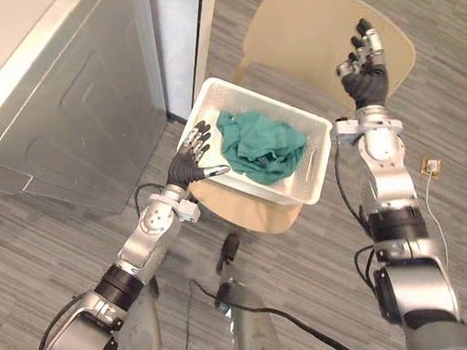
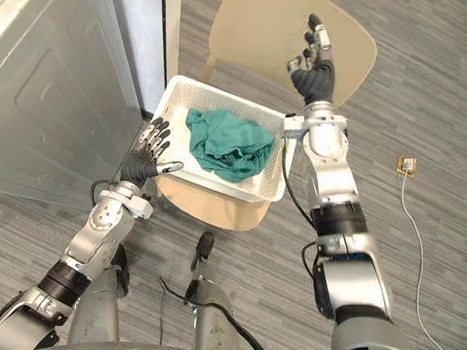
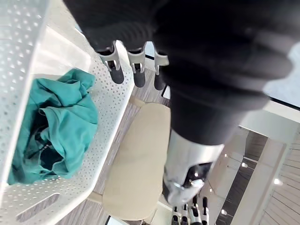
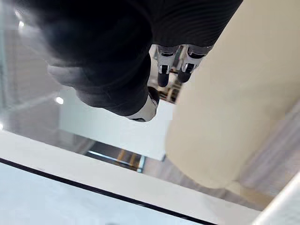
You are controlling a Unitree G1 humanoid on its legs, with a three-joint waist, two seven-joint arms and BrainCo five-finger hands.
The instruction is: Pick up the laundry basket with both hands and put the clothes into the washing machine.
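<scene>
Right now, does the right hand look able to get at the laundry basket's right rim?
Probably yes. The right hand hangs open over the chair, just past the laundry basket's right rim, with nothing between them; lowering it should get there.

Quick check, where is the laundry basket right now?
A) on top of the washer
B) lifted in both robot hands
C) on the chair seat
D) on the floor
C: the basket sits on the chair seat, with the right robot hand raised clear of it.
</scene>
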